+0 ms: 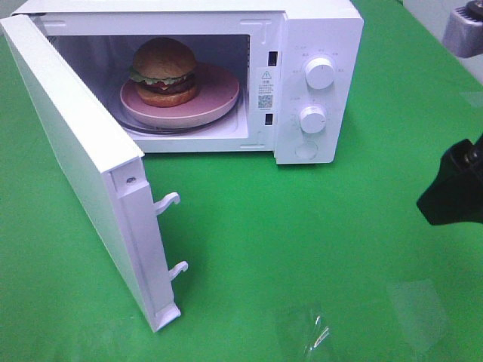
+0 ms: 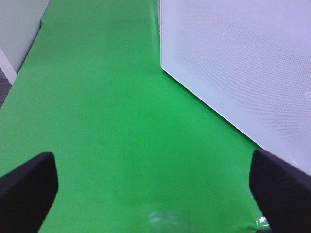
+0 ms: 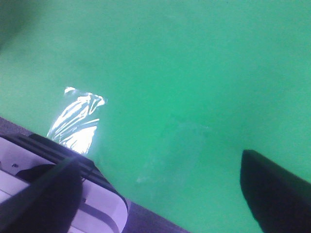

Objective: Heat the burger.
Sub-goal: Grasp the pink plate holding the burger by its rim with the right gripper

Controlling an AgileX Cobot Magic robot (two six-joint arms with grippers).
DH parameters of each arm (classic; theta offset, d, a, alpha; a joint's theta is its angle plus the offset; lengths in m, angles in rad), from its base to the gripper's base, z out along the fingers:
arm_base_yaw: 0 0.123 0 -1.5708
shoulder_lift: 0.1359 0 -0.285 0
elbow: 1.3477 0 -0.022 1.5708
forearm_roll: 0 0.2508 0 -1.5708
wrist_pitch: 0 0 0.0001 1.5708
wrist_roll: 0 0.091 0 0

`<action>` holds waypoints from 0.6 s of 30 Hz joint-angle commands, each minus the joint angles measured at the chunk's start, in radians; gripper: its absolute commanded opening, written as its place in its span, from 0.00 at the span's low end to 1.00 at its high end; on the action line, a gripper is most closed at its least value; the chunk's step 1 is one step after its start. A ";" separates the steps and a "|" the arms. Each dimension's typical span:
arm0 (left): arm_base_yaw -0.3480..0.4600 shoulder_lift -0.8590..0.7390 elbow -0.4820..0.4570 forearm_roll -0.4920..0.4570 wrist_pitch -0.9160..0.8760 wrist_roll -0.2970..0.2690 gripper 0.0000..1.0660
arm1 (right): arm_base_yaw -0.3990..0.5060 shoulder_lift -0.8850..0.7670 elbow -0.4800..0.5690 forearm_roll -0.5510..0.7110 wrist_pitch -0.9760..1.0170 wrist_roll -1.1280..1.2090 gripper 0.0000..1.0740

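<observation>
Green cloth [image 1: 302, 241]; glossy golden-brown burger [image 1: 164, 72] inside microwave [image 1: 321, 30]

Print on the microwave [image 1: 324, 30] sticker [image 1: 266, 89] and around its knobs [image 1: 319, 73] is illegible.

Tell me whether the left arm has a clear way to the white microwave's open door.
Probably yes: the left fingers stand open beside the outer face of the door, with only green cloth between them.
</observation>
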 commanded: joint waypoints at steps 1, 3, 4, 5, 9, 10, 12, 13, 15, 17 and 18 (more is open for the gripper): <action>0.001 -0.018 -0.001 -0.002 -0.013 -0.008 0.94 | -0.003 -0.034 0.001 -0.004 0.060 -0.010 0.87; 0.001 -0.018 -0.001 -0.002 -0.013 -0.008 0.94 | -0.003 -0.071 0.018 -0.005 0.068 -0.013 0.87; 0.001 -0.018 -0.001 -0.002 -0.013 -0.008 0.94 | -0.003 -0.124 0.051 -0.009 0.062 -0.015 0.86; 0.001 -0.018 -0.001 -0.002 -0.013 -0.008 0.94 | -0.003 -0.124 0.051 -0.009 0.062 -0.015 0.86; 0.001 -0.018 -0.001 -0.002 -0.013 -0.008 0.94 | -0.003 -0.263 0.146 -0.010 0.064 -0.012 0.85; 0.001 -0.018 -0.001 -0.002 -0.013 -0.008 0.94 | -0.003 -0.263 0.146 -0.010 0.064 -0.012 0.85; 0.001 -0.018 -0.001 -0.002 -0.013 -0.008 0.94 | -0.003 -0.328 0.186 -0.010 0.064 -0.005 0.84; 0.001 -0.018 -0.001 -0.002 -0.013 -0.008 0.94 | -0.003 -0.386 0.219 -0.011 0.065 0.008 0.83; 0.001 -0.018 -0.001 -0.002 -0.013 -0.008 0.94 | -0.003 -0.416 0.230 -0.011 0.066 0.016 0.83; 0.001 -0.018 -0.001 -0.002 -0.013 -0.008 0.94 | -0.003 -0.470 0.252 -0.011 0.073 0.029 0.82; 0.001 -0.018 -0.001 -0.002 -0.013 -0.008 0.94 | -0.006 -0.513 0.269 -0.011 0.076 0.040 0.81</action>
